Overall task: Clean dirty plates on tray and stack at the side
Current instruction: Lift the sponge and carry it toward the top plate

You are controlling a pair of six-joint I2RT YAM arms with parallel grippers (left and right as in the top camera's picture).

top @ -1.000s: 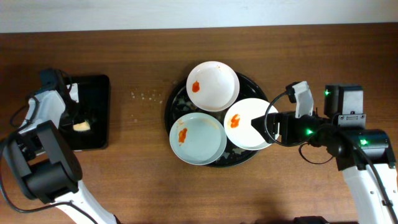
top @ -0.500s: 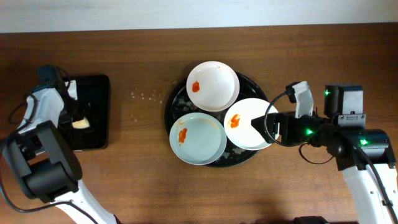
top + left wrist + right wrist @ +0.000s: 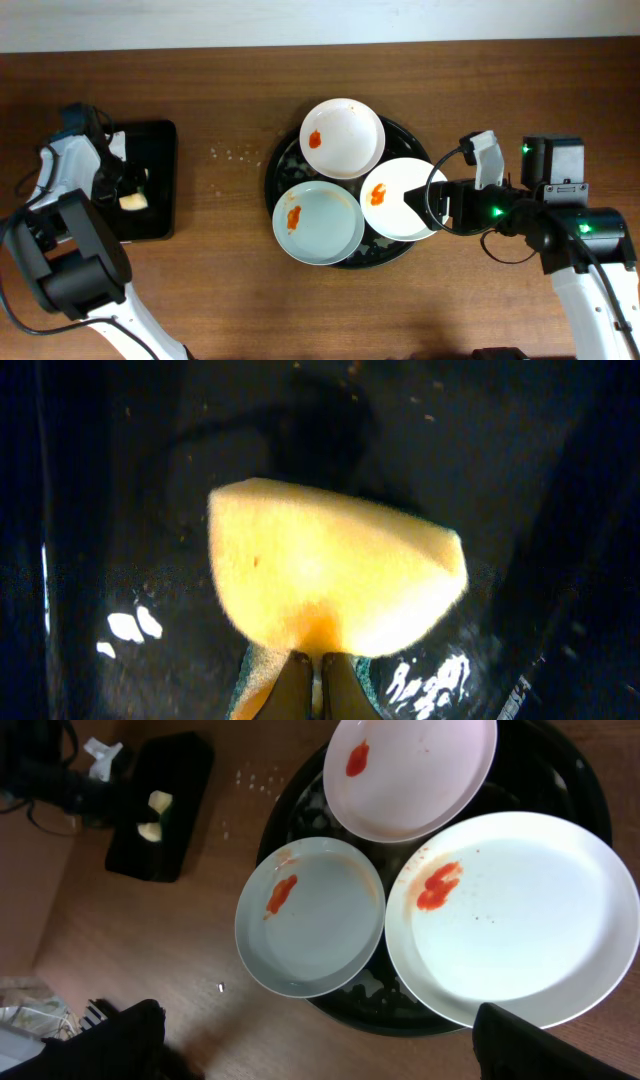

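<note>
Three white plates lie on the round black tray [image 3: 281,160]: a back plate [image 3: 343,138], a front-left plate [image 3: 318,222] and a right plate [image 3: 402,200], each with a red-orange smear. In the right wrist view they are the back plate [image 3: 415,775], front-left plate [image 3: 312,915] and right plate [image 3: 510,920] on the tray [image 3: 300,815]. My right gripper [image 3: 315,1040] is open and empty above the table by the tray's right side. My left gripper [image 3: 315,685] is shut on a yellow sponge [image 3: 335,580] over the small black rectangular tray [image 3: 158,180].
The small rectangular tray [image 3: 160,810] stands at the far left with the sponge [image 3: 132,201] in it. Small crumbs [image 3: 232,153] lie on the wood between the two trays. A white wall edge runs along the back.
My left gripper with the sponge has shifted slightly within the small tray. The right arm and the plates have not moved.
</note>
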